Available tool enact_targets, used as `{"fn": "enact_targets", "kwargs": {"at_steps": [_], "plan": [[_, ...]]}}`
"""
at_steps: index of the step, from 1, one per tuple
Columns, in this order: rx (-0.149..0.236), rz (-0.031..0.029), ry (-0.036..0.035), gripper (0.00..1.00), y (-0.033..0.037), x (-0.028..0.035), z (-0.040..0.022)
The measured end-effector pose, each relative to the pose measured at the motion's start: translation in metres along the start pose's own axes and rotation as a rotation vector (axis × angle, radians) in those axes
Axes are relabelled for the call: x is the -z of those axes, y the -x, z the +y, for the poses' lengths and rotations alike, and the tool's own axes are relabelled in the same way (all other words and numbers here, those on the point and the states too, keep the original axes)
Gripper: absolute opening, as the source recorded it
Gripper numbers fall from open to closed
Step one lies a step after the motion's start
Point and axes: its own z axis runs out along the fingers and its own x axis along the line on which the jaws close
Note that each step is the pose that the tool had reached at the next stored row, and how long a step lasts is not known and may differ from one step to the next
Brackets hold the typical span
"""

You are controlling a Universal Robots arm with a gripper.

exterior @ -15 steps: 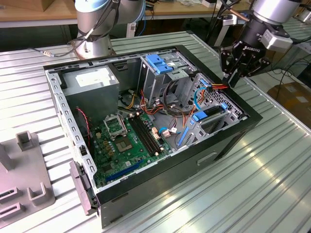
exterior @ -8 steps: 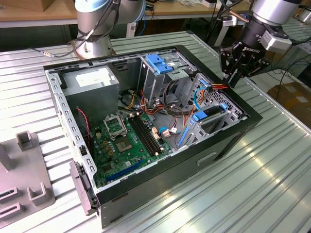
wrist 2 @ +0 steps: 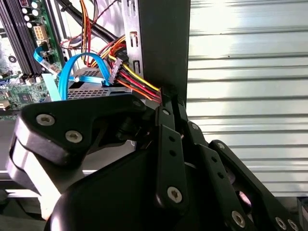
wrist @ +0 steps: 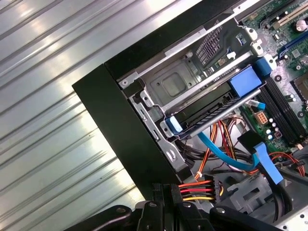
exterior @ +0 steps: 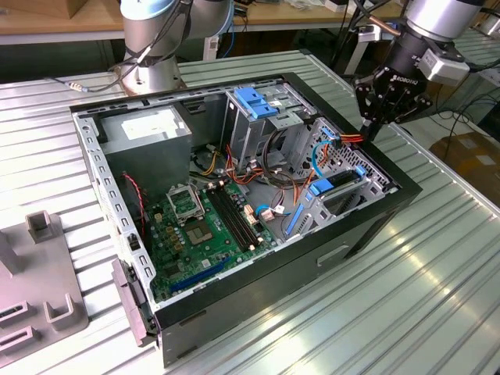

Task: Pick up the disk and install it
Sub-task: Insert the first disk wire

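Ribbed table (exterior: 437, 258), disk (wrist: 217, 113) partly hidden in case (exterior: 258, 281), claw (exterior: 372, 129) seemingly closed nearby.

A: Exterior view, position?
B: It sits high and off to one side, looking obliquely down. The whole open computer case (exterior: 258, 291) and the ribbed table (exterior: 437, 297) around it fit in frame.
A: And the wrist views?
B: Both ride close behind the gripper (wrist 2: 171, 97), with its black linkage in the foreground. The second wrist view looks along the case's black wall. The first wrist view looks down on the drive-bay corner (wrist: 178, 83). They share the red-yellow wire bundle (wrist: 196, 189).
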Motion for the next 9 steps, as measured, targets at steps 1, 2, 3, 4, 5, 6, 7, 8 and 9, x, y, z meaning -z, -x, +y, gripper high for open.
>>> {"fn": "enact_targets", "kwargs": {"at_steps": [1, 2, 3, 4, 5, 6, 7, 8, 9], "plan": [[0.0, -0.0004, 0.0003, 0.17, 0.0, 0.0007, 0.0], [0.0, -0.001, 0.0007, 0.17, 0.0, 0.0013, 0.0], [0.0, -0.0014, 0.0008, 0.17, -0.0001, 0.0013, -0.0001], [0.0, -0.0014, 0.001, 0.17, -0.0001, 0.0014, -0.0002], [0.0, -0.0014, 0.001, 0.17, -0.0001, 0.0014, -0.0001], [0.0, -0.0014, 0.0011, 0.17, -0.0001, 0.0014, -0.0001], [0.0, -0.0013, 0.0011, 0.17, -0.0002, 0.0015, -0.0002], [0.0, -0.0013, 0.0011, 0.17, 0.0002, 0.0015, 0.0001], [-0.001, -0.0013, 0.0012, 0.17, 0.0013, 0.0015, 0.0007]]}}
